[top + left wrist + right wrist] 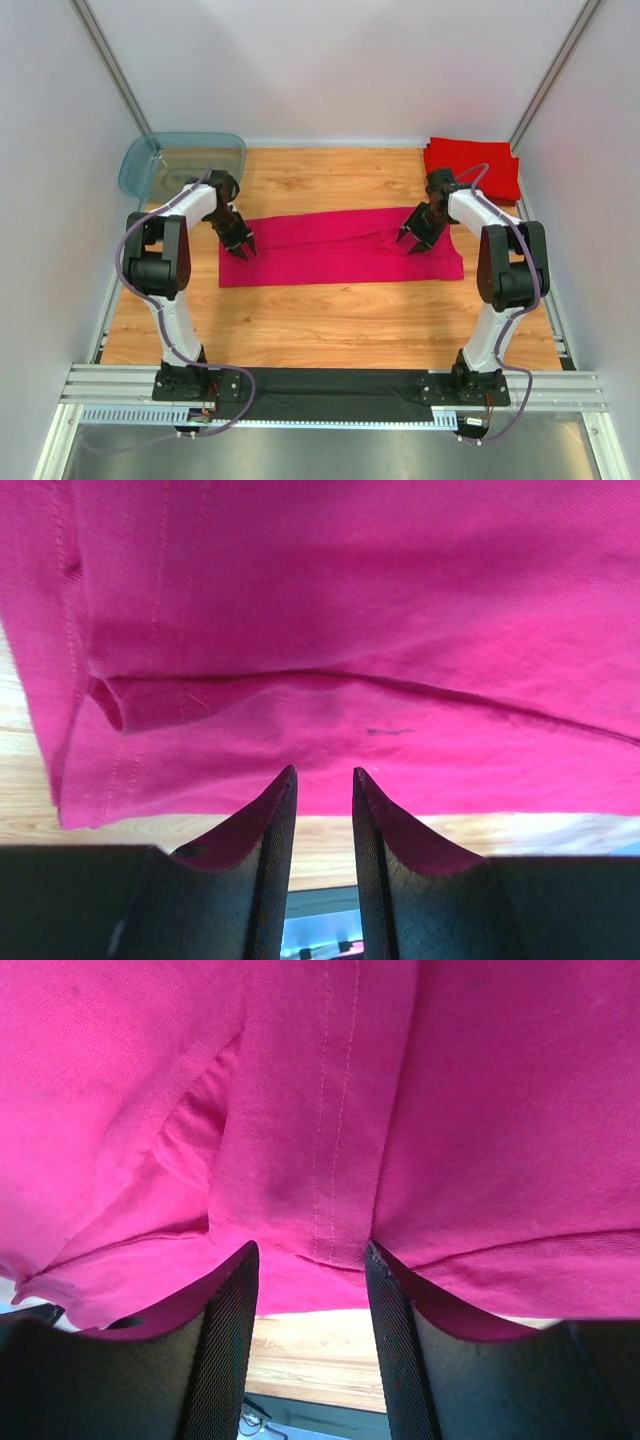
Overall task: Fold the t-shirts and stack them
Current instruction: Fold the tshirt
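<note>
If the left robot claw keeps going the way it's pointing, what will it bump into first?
The long magenta-pink cloth t-shirt spread on the wooden table. The left gripper points down at its left end, jaws slightly apart and empty. How close it is, I cannot tell.

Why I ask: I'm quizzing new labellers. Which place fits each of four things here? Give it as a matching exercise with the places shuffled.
Things
1. pink shirt
2. red shirts
3. tub
4. left gripper

Places
A. far right corner
B. over the pink shirt's left end
C. far left corner
D. in the middle, spread flat

Pairs: 1-D, 2-A, 3-C, 4-B
</note>
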Robot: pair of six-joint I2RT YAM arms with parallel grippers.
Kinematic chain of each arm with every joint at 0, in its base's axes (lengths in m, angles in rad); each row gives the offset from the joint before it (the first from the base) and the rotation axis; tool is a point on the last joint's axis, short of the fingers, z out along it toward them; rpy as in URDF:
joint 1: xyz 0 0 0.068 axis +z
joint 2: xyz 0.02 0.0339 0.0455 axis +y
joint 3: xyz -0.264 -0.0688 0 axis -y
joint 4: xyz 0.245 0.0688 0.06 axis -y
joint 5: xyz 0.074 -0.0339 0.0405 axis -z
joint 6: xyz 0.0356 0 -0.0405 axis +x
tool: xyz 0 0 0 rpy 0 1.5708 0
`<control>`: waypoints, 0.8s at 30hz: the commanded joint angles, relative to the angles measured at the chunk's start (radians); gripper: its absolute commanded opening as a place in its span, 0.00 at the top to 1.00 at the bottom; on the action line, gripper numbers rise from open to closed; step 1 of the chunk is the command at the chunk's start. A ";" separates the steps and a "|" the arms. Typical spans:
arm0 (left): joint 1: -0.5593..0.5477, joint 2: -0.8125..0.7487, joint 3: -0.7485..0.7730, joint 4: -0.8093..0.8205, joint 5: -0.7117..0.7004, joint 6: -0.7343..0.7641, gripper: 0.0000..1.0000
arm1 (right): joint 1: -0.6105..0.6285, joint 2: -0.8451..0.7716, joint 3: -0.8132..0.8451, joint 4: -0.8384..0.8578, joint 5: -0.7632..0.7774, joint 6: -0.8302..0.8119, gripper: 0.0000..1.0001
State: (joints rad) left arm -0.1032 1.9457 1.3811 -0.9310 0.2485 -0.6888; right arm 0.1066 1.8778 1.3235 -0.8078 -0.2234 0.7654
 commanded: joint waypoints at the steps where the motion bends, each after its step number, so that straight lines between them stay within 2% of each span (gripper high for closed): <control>1: 0.002 0.018 0.003 -0.017 -0.052 0.029 0.64 | 0.007 -0.016 -0.003 0.012 0.042 0.040 0.52; 12: 0.002 0.027 -0.016 -0.054 -0.120 0.025 0.64 | 0.024 -0.055 -0.056 0.021 0.078 0.072 0.53; 15: 0.002 0.024 -0.024 -0.061 -0.129 0.026 0.64 | 0.025 -0.043 -0.053 0.036 0.075 0.077 0.56; 16: 0.002 0.024 -0.027 -0.065 -0.136 0.026 0.64 | 0.025 -0.039 -0.049 0.041 0.073 0.078 0.58; 17: 0.002 0.024 -0.028 -0.068 -0.138 0.028 0.64 | 0.025 -0.034 -0.038 0.039 0.072 0.078 0.66; 22: 0.002 0.009 -0.053 -0.069 -0.160 0.026 0.64 | 0.038 -0.017 0.020 0.039 0.044 0.046 0.90; 24: 0.002 0.007 -0.057 -0.066 -0.163 0.025 0.65 | 0.039 -0.014 0.043 0.036 0.044 0.043 0.95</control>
State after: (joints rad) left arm -0.1032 1.9785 1.3418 -0.9840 0.1200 -0.6743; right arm 0.1322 1.8626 1.3025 -0.8001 -0.1715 0.8177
